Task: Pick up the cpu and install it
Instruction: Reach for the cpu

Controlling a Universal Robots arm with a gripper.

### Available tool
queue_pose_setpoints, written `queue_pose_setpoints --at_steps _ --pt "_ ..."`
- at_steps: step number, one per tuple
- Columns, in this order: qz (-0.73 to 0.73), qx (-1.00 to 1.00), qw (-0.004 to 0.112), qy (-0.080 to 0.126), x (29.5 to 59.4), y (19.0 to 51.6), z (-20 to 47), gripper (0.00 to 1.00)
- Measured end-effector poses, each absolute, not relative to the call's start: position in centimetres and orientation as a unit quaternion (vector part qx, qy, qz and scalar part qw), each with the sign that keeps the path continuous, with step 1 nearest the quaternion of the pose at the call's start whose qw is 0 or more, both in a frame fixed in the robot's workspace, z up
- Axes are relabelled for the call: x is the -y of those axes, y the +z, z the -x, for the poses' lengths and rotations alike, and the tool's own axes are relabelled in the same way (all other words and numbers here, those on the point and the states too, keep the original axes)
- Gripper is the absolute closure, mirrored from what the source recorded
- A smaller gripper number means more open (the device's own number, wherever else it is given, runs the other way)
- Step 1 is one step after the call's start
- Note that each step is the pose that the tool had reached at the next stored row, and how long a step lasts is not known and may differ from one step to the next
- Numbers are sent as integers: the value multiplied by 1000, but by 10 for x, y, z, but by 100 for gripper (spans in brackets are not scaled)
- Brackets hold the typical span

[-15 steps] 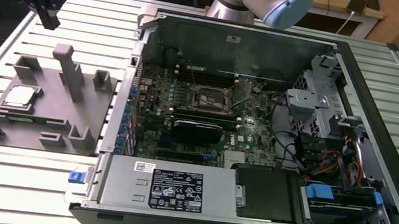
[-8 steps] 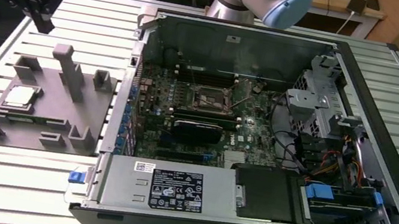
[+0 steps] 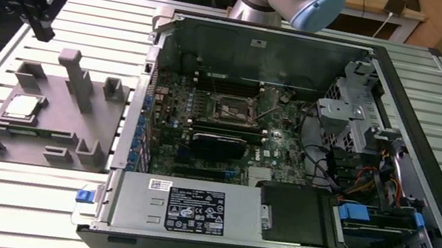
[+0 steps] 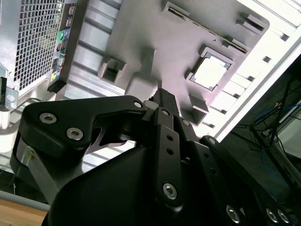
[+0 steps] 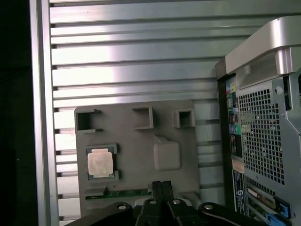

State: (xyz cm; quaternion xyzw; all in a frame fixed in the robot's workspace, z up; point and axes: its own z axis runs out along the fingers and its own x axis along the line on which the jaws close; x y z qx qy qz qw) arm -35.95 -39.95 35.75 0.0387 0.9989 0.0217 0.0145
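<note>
We find the cpu (image 3: 22,106) seated in a recess of the fixture block (image 3: 53,106). The block lies on the slatted table (image 3: 87,7), just beside the open computer case (image 3: 269,54), on the exterior view's left. The motherboard socket (image 3: 233,109) sits inside the case. The gripper (image 3: 41,33) hangs near the block's far end, apart from the cpu.

Exterior view looks down from above; both wrist views overlook the fixture (image 4: 155,33) (image 5: 136,146).

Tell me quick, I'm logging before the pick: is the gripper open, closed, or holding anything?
Gripper: jaws closed, holding nothing; the cpu lies in its pocket on the gray fixture.
</note>
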Motion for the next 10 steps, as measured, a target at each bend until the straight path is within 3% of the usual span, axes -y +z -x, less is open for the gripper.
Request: queue_pose_setpoints --at_steps 10 --pt "-39 -999 14 22 400 344 374 89"
